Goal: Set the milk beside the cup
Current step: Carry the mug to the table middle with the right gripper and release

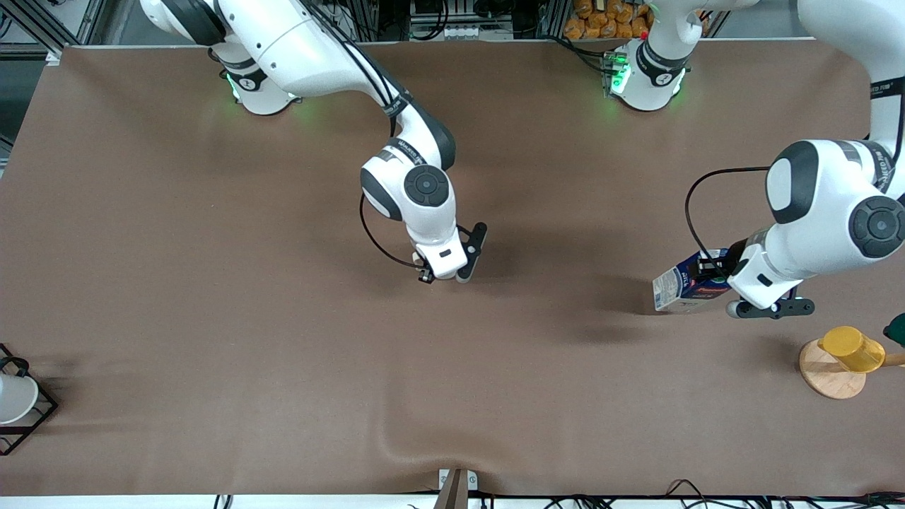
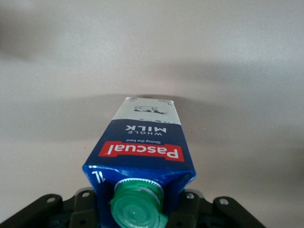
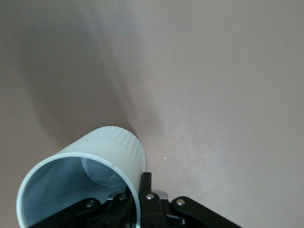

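The milk (image 1: 680,286) is a dark blue carton with a red label band, a white lower part and a green cap (image 2: 137,209). It leans low over the cloth, white end toward the right arm's end of the table. My left gripper (image 1: 715,279) is shut on its top, one black finger (image 2: 88,209) on each side of the cap. The cup (image 3: 90,175), pale with a grey inside, shows only in the right wrist view. My right gripper (image 3: 140,199) is shut on its rim. In the front view that gripper (image 1: 452,272) is low over the table's middle and hides the cup.
A yellow cup (image 1: 852,348) hangs on a stand with a round wooden base (image 1: 827,378) near the left arm's end. A white cup (image 1: 13,397) sits in a black wire rack (image 1: 39,417) at the right arm's end. The cloth wrinkles (image 1: 424,445) near the front edge.
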You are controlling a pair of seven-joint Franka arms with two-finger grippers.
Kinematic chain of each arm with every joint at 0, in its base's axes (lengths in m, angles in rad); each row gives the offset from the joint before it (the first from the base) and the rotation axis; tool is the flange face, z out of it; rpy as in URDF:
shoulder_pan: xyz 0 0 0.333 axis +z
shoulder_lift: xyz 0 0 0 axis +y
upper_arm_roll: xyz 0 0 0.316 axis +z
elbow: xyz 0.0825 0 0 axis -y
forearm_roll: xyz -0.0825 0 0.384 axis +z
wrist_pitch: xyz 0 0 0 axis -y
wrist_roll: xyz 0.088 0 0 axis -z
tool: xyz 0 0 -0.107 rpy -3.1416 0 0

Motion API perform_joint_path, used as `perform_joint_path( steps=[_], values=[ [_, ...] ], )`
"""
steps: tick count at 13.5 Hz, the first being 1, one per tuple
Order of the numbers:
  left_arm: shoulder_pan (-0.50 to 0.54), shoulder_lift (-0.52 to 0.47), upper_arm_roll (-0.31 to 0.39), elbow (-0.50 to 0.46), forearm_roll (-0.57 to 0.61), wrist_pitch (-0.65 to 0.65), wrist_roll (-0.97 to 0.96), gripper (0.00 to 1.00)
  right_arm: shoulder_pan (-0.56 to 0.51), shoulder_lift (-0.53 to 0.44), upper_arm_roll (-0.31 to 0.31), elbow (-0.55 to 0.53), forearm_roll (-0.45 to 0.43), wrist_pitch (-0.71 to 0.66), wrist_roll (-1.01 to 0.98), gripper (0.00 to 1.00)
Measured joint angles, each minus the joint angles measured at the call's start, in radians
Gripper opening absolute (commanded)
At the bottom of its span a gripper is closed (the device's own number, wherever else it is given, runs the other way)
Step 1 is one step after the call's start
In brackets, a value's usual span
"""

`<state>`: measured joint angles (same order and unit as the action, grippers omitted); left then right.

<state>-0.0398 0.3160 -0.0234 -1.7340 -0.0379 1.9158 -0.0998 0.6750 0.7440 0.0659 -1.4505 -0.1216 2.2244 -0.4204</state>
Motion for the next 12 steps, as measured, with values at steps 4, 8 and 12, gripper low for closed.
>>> perform_joint_path(
  steps=[4,8,12],
  values=[
    [0.000,-0.001,0.000,0.053,0.000,-0.074,-0.018,0.52,-0.028,0.008,-0.008,0.000,0.000,0.028,0.000,1.00],
    [-0.004,-0.001,-0.004,0.072,0.000,-0.102,-0.050,0.52,-0.031,0.012,-0.006,0.013,0.000,0.057,0.019,1.00],
    [-0.008,-0.002,-0.009,0.075,0.000,-0.104,-0.057,0.52,-0.055,-0.069,-0.009,0.052,0.000,-0.078,0.089,1.00]
  ],
)
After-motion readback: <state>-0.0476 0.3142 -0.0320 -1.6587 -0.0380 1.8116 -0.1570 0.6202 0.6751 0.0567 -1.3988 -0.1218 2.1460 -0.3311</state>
